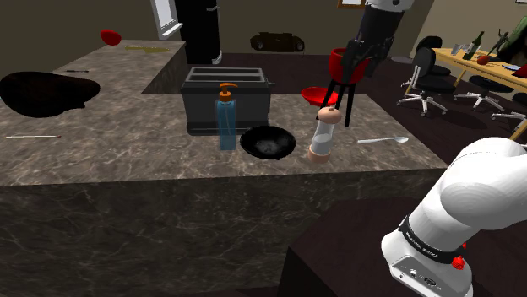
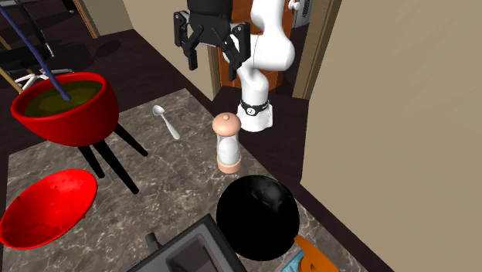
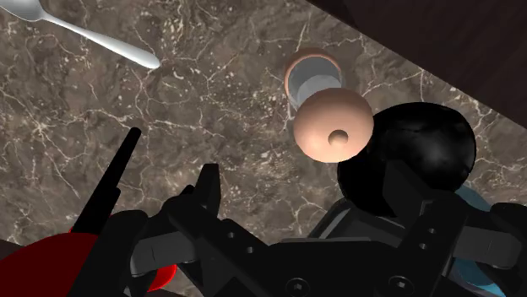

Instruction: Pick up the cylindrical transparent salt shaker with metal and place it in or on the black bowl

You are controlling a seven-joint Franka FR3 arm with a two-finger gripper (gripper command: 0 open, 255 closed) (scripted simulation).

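The black gripper (image 2: 215, 54) hangs above the marble counter (image 1: 127, 156), its fingers spread wide and holding nothing. The salt shaker (image 1: 323, 135), clear-bodied with a pale pink domed cap, stands upright on the counter below the gripper, just beside the black bowl (image 1: 268, 143), with a spoon (image 1: 384, 140) near its other side.

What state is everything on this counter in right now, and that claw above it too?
gripper: open, in the air, holding nothing.
salt shaker: upright on the counter, not gripped.
black bowl: upright, empty.
spoon: lying flat.
red pot on legs: standing, holds olive liquid.
shallow red bowl: empty.
pump bottle: upright.
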